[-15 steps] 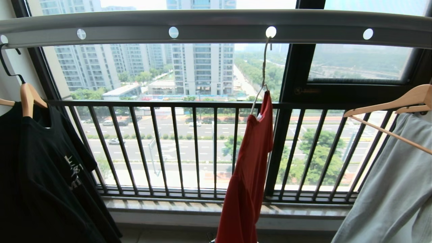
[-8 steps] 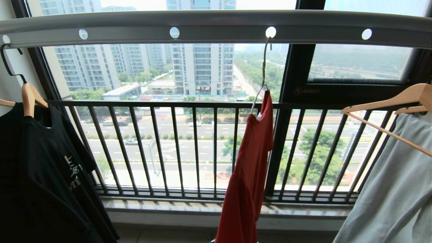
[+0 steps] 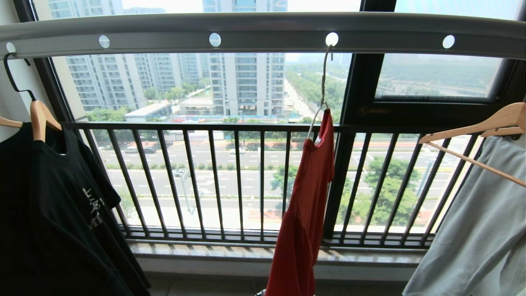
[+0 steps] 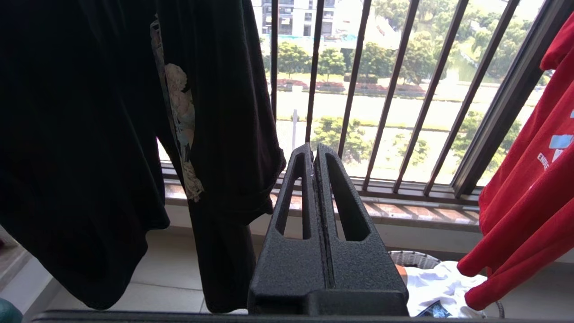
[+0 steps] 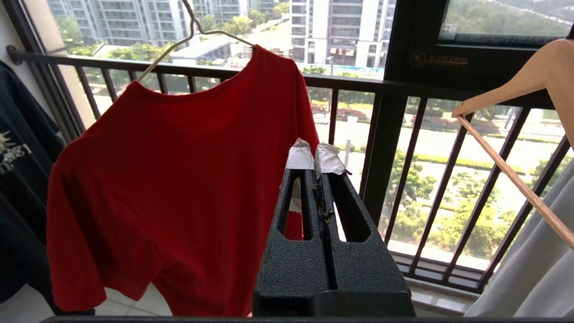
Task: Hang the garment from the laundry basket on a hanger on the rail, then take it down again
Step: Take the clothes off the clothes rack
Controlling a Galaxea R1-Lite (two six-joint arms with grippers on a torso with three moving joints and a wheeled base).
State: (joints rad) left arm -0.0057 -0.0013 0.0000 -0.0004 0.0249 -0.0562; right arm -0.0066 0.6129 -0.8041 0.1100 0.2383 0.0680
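Black T-shirt (image 3: 53, 213) hangs far left on a wooden hanger (image 3: 39, 119), clear of your work zone. Left gripper (image 4: 315, 150) sits low beside it, fingers pressed together, nothing held; looks parked. Past it, low near the floor, the laundry basket (image 4: 415, 259) holds a white garment and something orange-brown.

Grey rail (image 3: 263, 31) spans the top with 5 holes visible. The hanger (image 3: 320, 94) hooks into hole 4 from the left, so it can't slide, and the garment (image 3: 306, 205) hangs on it edge-on to the head camera. Hang step looks done; you have the takedown left.

Right gripper (image 5: 315, 157) faces the garment's right side, taped tips shut and empty. You'd need them opened before any grab.

Far right: pale garment (image 3: 472, 230) on another wooden hanger (image 3: 489, 123), close enough to snag.
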